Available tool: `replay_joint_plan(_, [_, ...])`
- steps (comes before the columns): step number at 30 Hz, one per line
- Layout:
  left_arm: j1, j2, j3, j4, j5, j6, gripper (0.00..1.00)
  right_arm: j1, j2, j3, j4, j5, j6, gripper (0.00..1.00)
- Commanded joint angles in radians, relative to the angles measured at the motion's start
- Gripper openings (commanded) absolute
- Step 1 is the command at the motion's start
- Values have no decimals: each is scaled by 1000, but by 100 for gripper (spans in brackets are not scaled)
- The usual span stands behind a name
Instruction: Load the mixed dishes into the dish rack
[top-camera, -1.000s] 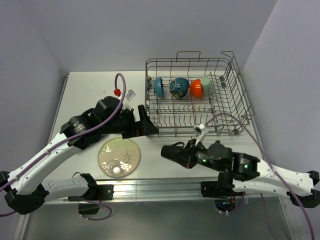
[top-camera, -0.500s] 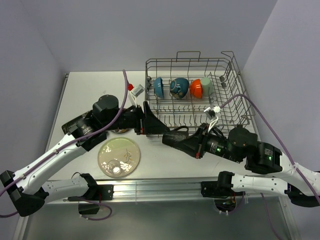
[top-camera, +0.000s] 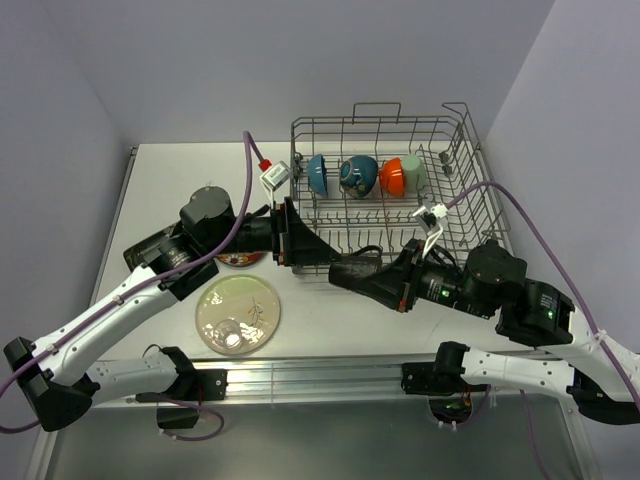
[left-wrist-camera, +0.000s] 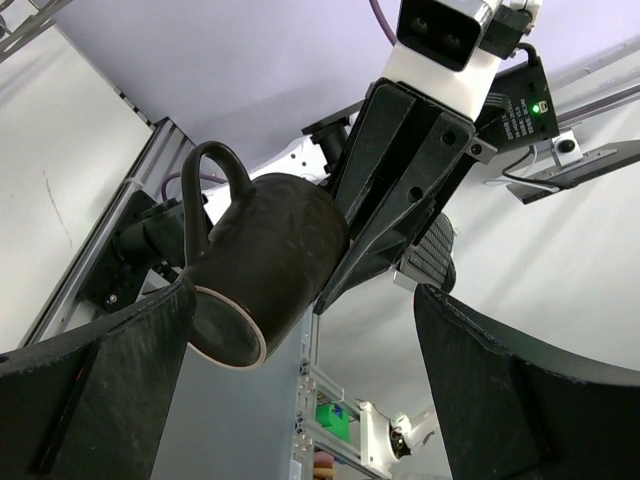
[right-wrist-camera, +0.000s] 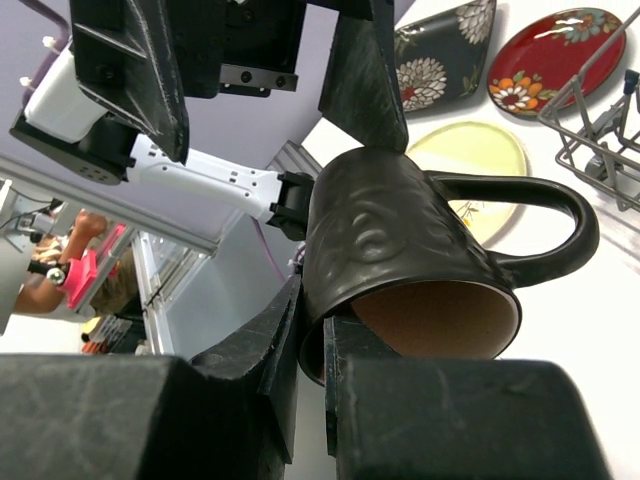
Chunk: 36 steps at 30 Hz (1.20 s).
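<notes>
Dark mug (right-wrist-camera: 400, 250) tilted in mid-air above the table (top-camera: 170, 180), just before the near wall of the dish rack (top-camera: 470, 205). Rim pinched by right hand (top-camera: 362, 279). Left hand (top-camera: 305, 248) spread wide either side of mug, not gripping

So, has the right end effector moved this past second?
Yes. The right end effector, holding the mug, moved away from the front edge, up to the dish rack's near side.
</notes>
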Motion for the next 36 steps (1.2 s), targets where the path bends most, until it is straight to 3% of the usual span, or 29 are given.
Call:
replay_joint_plan(1, [-10,-6,14,44,36,-2,97,-9,13,73,98,-52,-19,0])
replay_joint_plan(18, [-9,42,27,-7,76,25,97,-10,89,190,138,-113,-35,0])
replay_joint_plan(24, [-9,36,12,88,134,-1,95,-15,77,161,155,-95,-35,0])
replay_joint_plan(31, [-1,-12,-82,309,196,-111,87,-70,36,80,206,-116,-34,0])
replay_joint_plan(36, [28,-39,-100,322,203,-127,82,-136,29,55,230,-185,-14,0])
